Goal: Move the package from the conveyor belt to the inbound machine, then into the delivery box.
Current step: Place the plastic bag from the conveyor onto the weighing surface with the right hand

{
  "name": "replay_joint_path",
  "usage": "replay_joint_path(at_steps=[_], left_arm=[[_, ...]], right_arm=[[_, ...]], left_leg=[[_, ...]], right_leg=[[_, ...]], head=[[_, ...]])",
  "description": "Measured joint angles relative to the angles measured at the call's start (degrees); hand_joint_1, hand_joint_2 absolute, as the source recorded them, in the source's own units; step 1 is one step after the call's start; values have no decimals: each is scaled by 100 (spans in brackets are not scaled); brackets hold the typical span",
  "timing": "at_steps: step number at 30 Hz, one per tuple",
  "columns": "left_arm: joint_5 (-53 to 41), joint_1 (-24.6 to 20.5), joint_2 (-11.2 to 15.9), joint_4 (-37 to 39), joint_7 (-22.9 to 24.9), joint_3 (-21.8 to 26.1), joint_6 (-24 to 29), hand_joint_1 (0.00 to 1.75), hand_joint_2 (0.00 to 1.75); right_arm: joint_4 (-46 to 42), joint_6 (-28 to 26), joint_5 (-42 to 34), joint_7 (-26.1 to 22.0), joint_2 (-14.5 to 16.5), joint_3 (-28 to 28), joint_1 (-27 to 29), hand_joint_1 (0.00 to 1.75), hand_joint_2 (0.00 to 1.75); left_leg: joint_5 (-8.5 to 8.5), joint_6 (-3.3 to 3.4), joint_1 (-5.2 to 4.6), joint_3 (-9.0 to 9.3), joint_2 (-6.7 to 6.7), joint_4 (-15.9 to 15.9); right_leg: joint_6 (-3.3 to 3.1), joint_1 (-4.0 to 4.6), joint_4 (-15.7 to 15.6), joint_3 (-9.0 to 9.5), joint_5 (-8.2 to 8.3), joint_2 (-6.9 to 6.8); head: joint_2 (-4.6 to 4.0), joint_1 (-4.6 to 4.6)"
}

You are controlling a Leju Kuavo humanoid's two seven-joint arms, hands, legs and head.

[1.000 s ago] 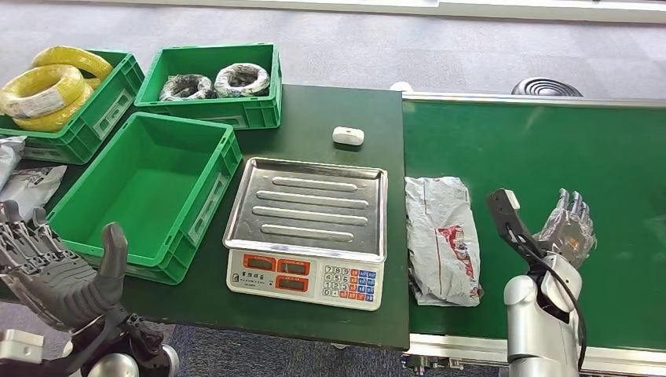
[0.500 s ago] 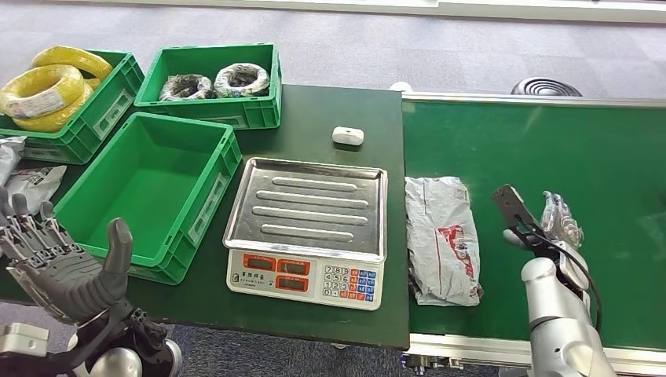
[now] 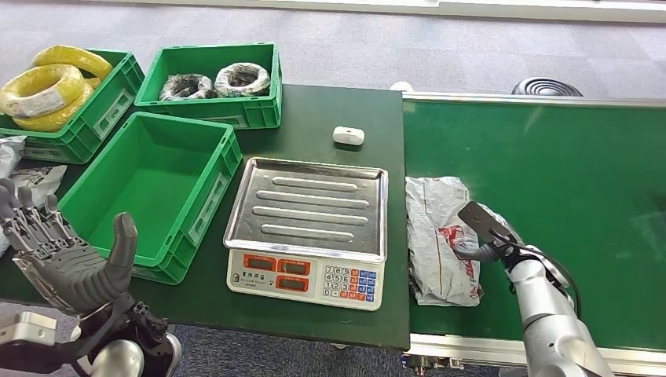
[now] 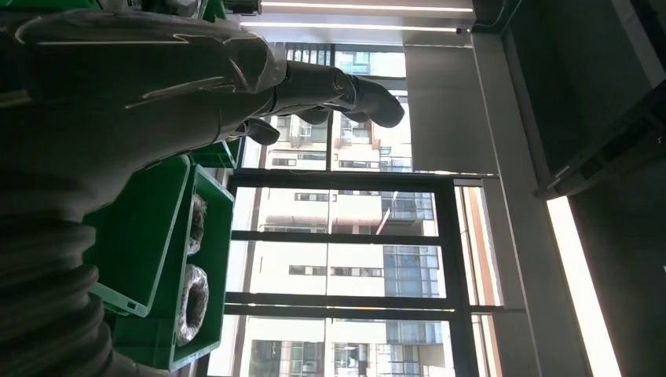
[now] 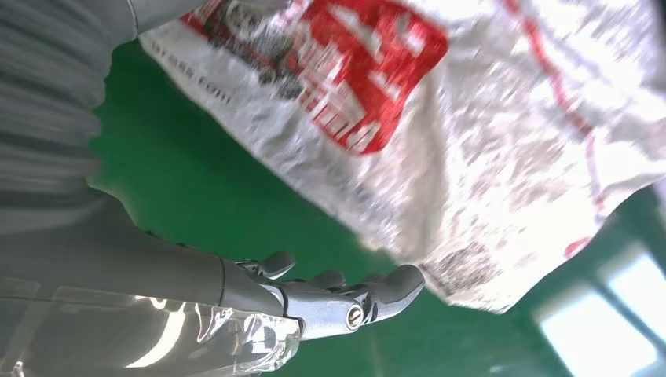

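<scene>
On the conveyor belt (image 3: pixel 550 157) beside the scale (image 3: pixel 308 228), the package (image 3: pixel 440 236) lies flat; my right hand (image 5: pixel 236 306) reaches it, fingers (image 5: pixel 377 294) apart. Thin, crinkled plastic could slip from a shallow pinch.

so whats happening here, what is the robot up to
The robot is going for a crumpled white package with red print that lies on the green conveyor belt, beside a weighing scale. Its right hand is at the package's edge with the fingers extended along the belt next to it, not closed around it. The left hand is held open in front of an empty green crate. The scale's tray is bare.
</scene>
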Motion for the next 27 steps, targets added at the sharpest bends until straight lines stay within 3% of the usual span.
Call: replay_joint_path(at_steps=[15,27], left_arm=[[-127,200,9,-113,0,100,4,0,175],[-127,249,10,-196,0,154,8,0,175]], right_arm=[[-234,202,-359,-551,134,557,34,0,175],[-479,228,-414,-586,213,757,94,0,175]], left_leg=[[0,0,0,0,0,0],[0,0,0,1,0,0]], right_leg=[[0,0,0,0,0,1],[0,0,0,0,0,1]], head=[[0,0],[0,0]])
